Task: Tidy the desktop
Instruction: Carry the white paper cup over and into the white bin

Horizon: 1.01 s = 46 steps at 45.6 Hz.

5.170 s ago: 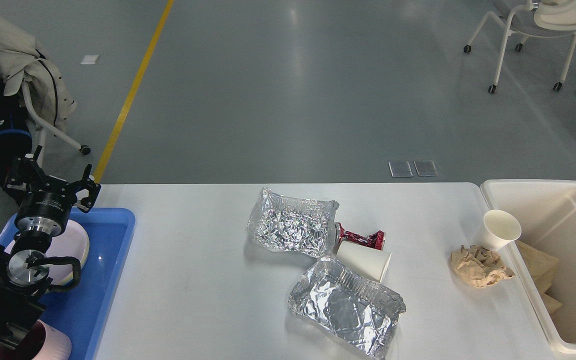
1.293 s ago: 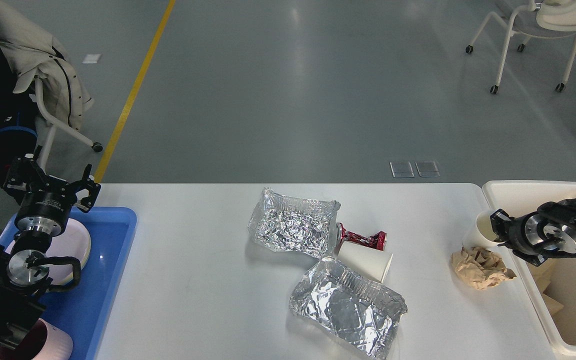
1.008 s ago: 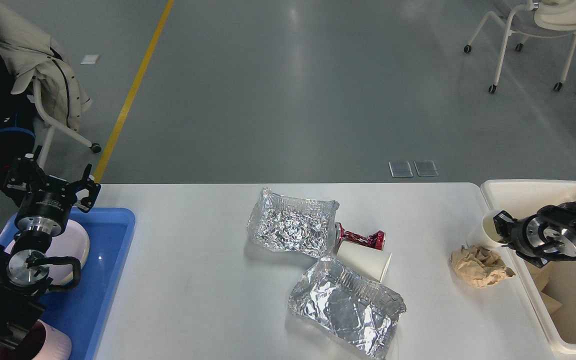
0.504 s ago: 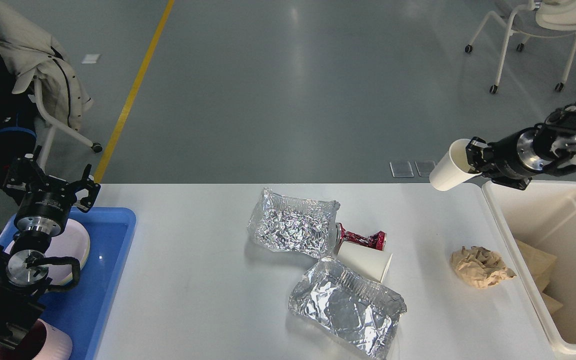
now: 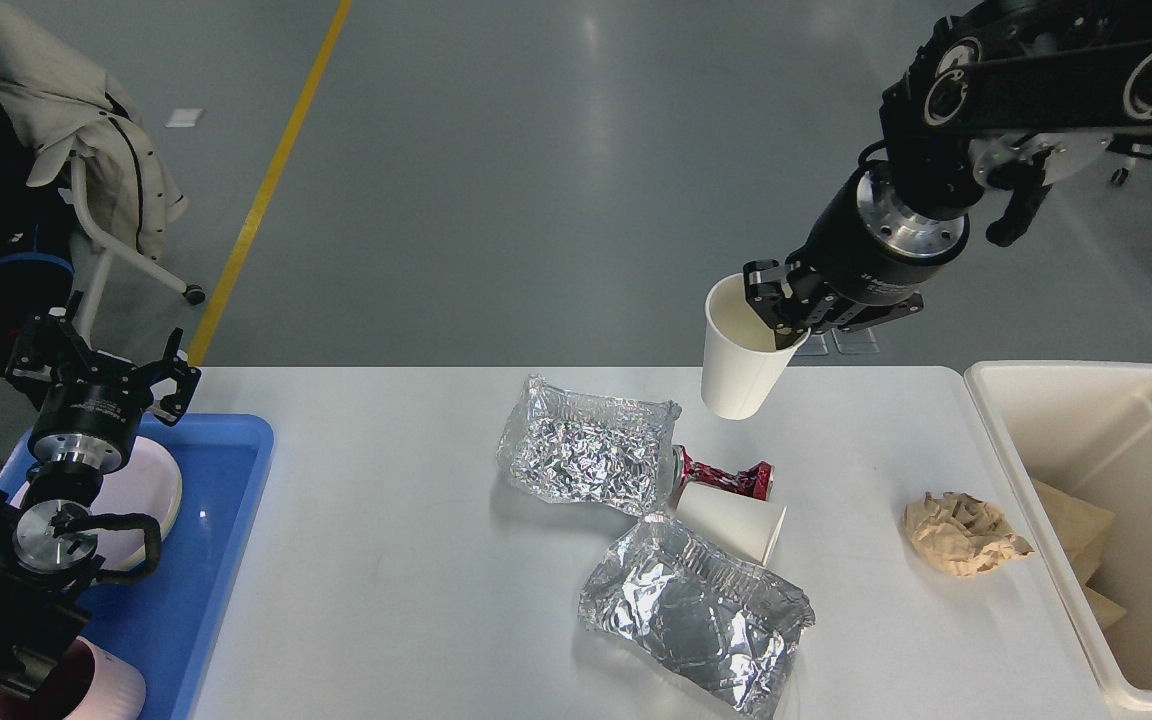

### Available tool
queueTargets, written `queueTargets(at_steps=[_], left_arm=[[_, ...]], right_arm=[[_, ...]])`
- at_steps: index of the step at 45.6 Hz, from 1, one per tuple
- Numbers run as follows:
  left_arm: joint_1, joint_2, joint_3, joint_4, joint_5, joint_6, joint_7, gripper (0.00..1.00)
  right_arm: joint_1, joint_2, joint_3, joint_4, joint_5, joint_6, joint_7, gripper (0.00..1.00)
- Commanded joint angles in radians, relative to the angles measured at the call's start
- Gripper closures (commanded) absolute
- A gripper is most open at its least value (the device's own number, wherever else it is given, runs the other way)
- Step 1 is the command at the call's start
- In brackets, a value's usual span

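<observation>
Two grippers: right gripper (image 5: 781, 318) pinches cup (image 5: 739, 360) rim, upright, above desktop (image 5: 416, 560); left gripper (image 5: 108, 362) spread, empty
Desktop: fills the lower view, long axis left-right
Tray (image 5: 206, 540): at desktop's left end

Counting the things

Two paper cups (image 5: 742, 352) (image 5: 732, 521), two foil trays (image 5: 584, 456) (image 5: 694, 612), one crushed red can (image 5: 726, 477) and one brown paper ball (image 5: 960, 532) are showing.
</observation>
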Motion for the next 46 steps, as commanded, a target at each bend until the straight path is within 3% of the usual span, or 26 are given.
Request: queueTargets(at_steps=[1,8,19,27,36,46], left_arm=[[0.000,0.000,0.001,0.000,0.000,0.000,0.000,0.02],[0.000,0.000,-0.001,0.000,0.000,0.000,0.000,0.02],[0.000,0.000,0.001,0.000,0.000,0.000,0.000,0.02],[0.000,0.000,0.001,0.000,0.000,0.000,0.000,0.02],[0.000,0.000,0.001,0.000,0.000,0.000,0.000,0.02],[0.000,0.000,0.001,0.000,0.000,0.000,0.000,0.02]], right_arm=[[-0.001,0.003,-0.005,-0.005,0.003,-0.013,0.000,1.00],[-0.124,-0.086,-0.122,-0.080,-0.009,-0.060,0.000,1.00],[-0.458,-0.353,-0.125,-0.399,-0.016,-0.129,0.003,1.00],[-0.687,-0.456,-0.107,-0.574,-0.014,-0.269,0.008,1.00],[-1.033,-0.456,-0.019,-0.884,0.003,-0.412,0.008,1.00],[-1.297,-0.411,0.140,-1.154,0.007,-0.433,0.006,1.00]])
